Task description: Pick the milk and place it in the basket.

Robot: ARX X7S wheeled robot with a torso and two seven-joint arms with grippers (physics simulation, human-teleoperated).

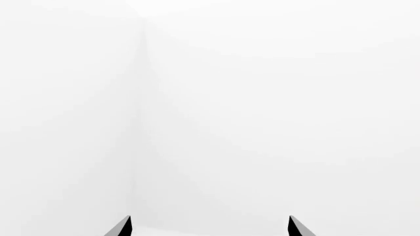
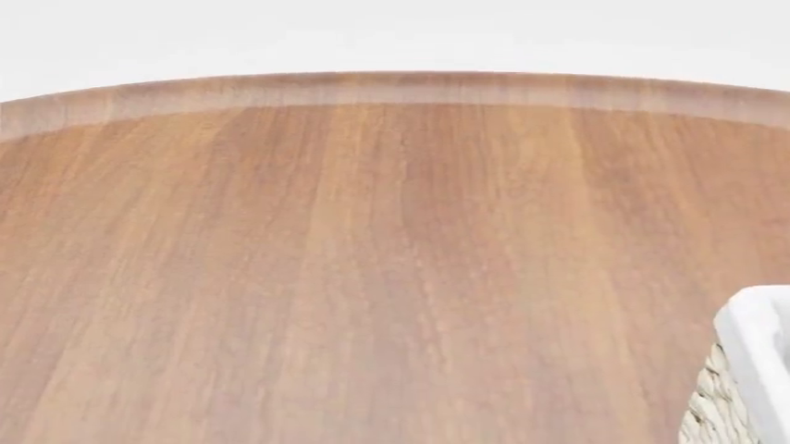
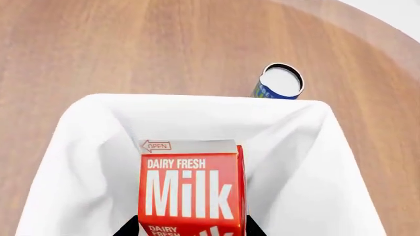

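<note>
The milk (image 3: 190, 196) sits clamped between the dark fingers of the right gripper (image 3: 190, 231), whose tips show at either side of the carton's lower edge in the right wrist view. The carton hangs over the open mouth of the basket (image 3: 85, 147), its red face with white lettering turned to the camera, the white cloth lining spread around it on all sides. Just beyond the basket's far rim a small can (image 3: 279, 82) with a white top and blue side stands on the wooden table (image 3: 164, 44). The left gripper (image 1: 210, 227) has its two dark tips held well apart against plain white, holding nothing. The head view shows only the basket's corner (image 2: 741, 370) at the table's right.
</note>
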